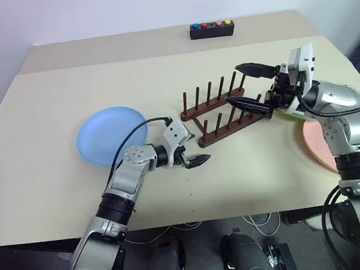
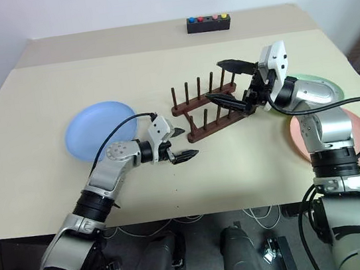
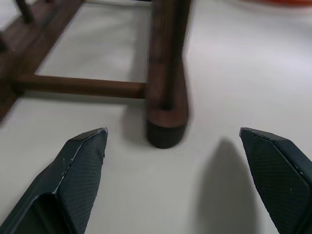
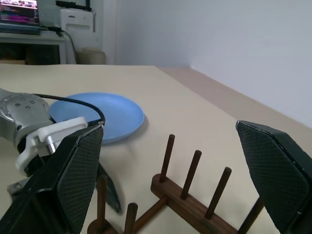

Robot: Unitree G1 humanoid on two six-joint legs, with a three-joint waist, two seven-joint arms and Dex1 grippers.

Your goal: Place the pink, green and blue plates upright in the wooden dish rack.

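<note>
My right arm covers much of the pink plate (image 1: 317,146), so I see just a salmon crescent at the right edge of the beige worktop (image 1: 45,127). The green plate (image 2: 323,82) is nearly all hidden behind that arm; a thin pale green rim peeks out past the wrist, and I cannot tell whether it touches the pink one. The blue plate (image 1: 111,135) lies flat and in plain sight on the left half of the worktop, with my left arm's cable crossing its near edge.

The wooden dish rack (image 1: 220,109) stands empty near the middle, its two rails of upright pegs running at a slant. A small black box with coloured buttons (image 1: 211,30) sits at the far edge.

My left fingers (image 1: 192,158) are spread wide and hold nothing; they hover low over the worktop, just short of the rack's near rail end. My right fingers (image 1: 251,86) are also spread wide and empty, raised at the rack's right end, one above the pegs and one beside them.
</note>
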